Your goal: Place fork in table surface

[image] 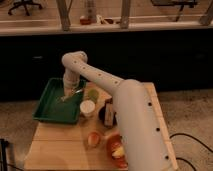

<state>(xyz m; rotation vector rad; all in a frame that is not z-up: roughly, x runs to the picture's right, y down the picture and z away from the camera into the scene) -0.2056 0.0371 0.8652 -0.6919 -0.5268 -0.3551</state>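
One gripper [69,92] over green tray [50,107] near right edge, jaws holding fork [76,92]; table surface [60,142] beyond.

tan table surface [60,142] bears a green tray [46,109], white cup [87,107], perhaps fruit [93,138]; tool [70,91] above tray.

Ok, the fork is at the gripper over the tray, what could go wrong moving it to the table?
1. The fork sits slanted at the gripper above the green tray; I can't see how firmly, so it might drop back in.
2. The white cup and greenish cup stand right beside the tray on the table surface, so the swing across could knock them.
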